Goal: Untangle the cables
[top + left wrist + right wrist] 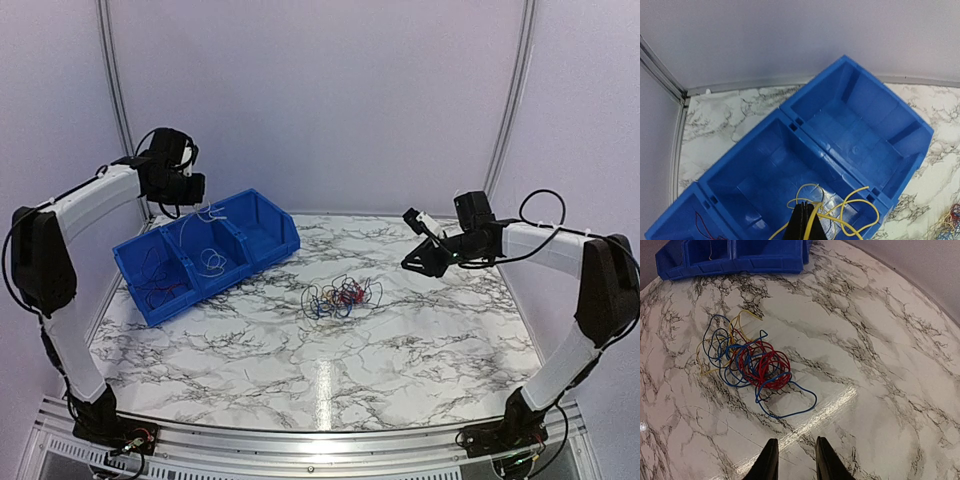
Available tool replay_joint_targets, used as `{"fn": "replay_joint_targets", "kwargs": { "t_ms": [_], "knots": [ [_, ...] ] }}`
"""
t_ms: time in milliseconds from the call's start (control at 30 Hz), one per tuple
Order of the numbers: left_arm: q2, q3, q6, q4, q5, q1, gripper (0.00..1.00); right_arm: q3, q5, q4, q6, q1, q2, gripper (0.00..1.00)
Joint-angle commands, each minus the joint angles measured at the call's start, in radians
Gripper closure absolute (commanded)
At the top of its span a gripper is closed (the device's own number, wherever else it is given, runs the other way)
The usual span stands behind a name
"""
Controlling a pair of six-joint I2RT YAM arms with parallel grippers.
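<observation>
A tangled bundle of red, blue and yellow cables [340, 295] lies on the marble table near its middle, and the right wrist view shows the bundle [755, 362] with a blue loop trailing out. My left gripper [186, 187] hangs above the blue bin's middle compartment. It [807, 209] is shut on a yellow cable [856, 190], whose loops dangle into that compartment. My right gripper [408, 266] hovers right of the bundle, apart from it. Its fingers [794, 444] are open with nothing between them.
The blue three-compartment bin [262, 255] stands at the table's back left, set at an angle. Thin red wires [702, 226] lie in its left compartment; its right compartment [860, 130] holds nothing. The bin's front wall [740, 262] shows beyond the bundle. Booth walls close in the table.
</observation>
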Motion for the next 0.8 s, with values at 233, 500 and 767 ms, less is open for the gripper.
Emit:
{"fn": "replay_joint_targets", "kwargs": {
  "t_ms": [233,500,767],
  "knots": [
    [0.132,-0.110,-0.041,0.016,0.082,0.001,1.00,0.016,-0.021,-0.031,-0.023,0.001,0.040,0.73],
    [0.133,-0.105,-0.070,0.000,0.013,0.002,0.70,0.017,-0.015,-0.034,-0.026,-0.001,0.043,0.73],
    [-0.017,-0.159,-0.081,0.021,0.055,0.000,0.60,0.021,-0.013,-0.036,-0.029,0.000,0.047,0.73]
  ]
}}
